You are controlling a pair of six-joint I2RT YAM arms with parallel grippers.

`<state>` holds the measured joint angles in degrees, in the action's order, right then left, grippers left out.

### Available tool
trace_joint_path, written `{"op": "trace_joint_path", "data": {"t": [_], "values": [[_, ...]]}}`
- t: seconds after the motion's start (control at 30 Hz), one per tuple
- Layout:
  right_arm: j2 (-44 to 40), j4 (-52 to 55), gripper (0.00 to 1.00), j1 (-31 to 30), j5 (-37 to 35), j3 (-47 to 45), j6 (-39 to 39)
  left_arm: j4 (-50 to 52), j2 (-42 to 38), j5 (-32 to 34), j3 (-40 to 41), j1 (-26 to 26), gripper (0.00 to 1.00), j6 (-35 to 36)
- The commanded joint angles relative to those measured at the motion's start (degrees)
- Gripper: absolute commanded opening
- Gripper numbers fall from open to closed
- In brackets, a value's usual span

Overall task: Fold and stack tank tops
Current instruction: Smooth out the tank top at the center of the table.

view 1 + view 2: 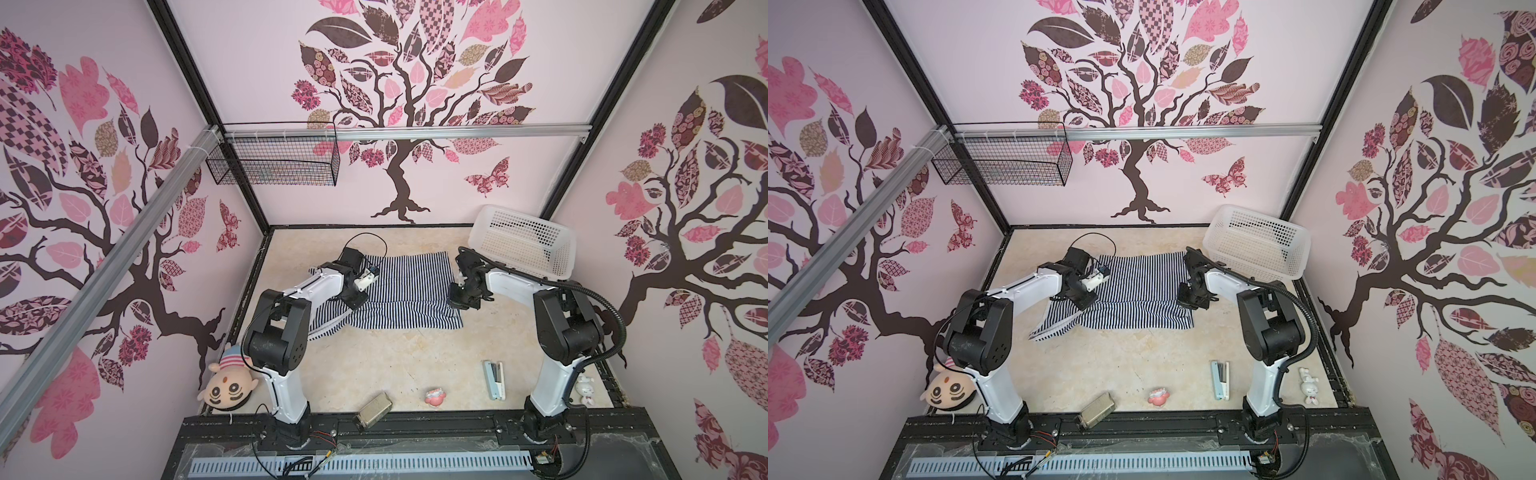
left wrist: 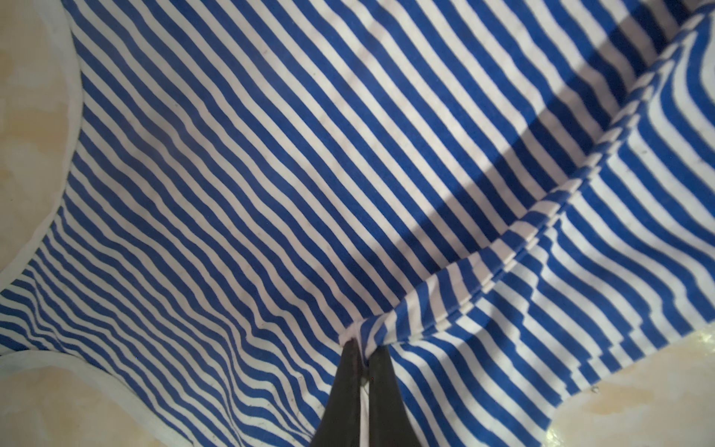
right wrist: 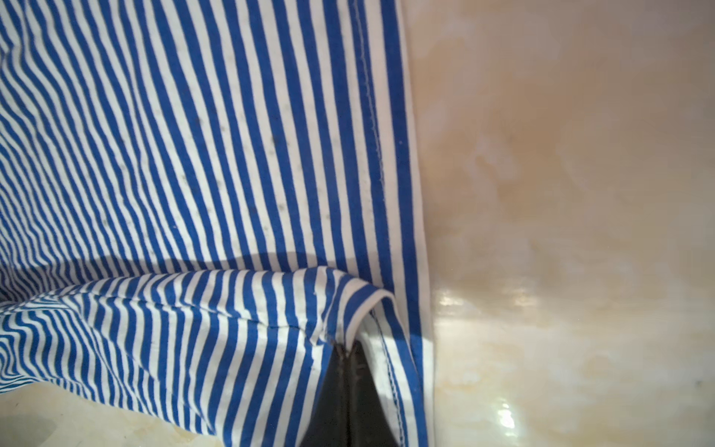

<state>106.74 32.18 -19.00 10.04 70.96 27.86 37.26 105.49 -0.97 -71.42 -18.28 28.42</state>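
Pink walls with tree decals close in a beige marbled surface (image 1: 395, 365). One tank top (image 1: 409, 286) lies spread toward its far edge, about midway between the side edges, with the stripes running far to near. Only this one is in sight, and no stack shows anywhere.

At one side the left tool (image 2: 362, 350) is clamped tight on a raised ridge of striped cloth. In the left wrist view the fabric fans out from its tips and white-trimmed armhole curves show nearby. Opposite it, the right tool (image 3: 345, 350) is likewise pinched closed on a small peak of cloth just inside the stitched hem, with bare surface beside it. In both top views the tools sit at the hem edge and well inside the cloth near the armholes, roughly level with each other.

I judge that a fold is being set up, with both grips made and no lift under way. The next move calls for releasing both pinched points, without lifting the cloth. They should then be left about where they are.

The left arm (image 1: 320, 282) covers the strap end, so its lie there is unclear. How many layers each tool has caught cannot be told. A white basket (image 1: 519, 241) leans in the far right corner, and whether it holds anything is hard to make out.
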Motion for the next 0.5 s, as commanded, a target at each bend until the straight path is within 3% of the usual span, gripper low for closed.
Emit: {"op": "trace_joint_path", "data": {"t": [0.0,0.47], "values": [[-2.6,2.1,0.00,-0.1,-1.2,3.5,-0.1,-0.9,0.6,-0.7,0.6,0.3,0.05,-0.3],[1.2,4.9,0.00,0.6,-4.6,9.8,0.2,-1.4,1.0,-0.3,0.7,0.4,0.05,-0.3]]}}
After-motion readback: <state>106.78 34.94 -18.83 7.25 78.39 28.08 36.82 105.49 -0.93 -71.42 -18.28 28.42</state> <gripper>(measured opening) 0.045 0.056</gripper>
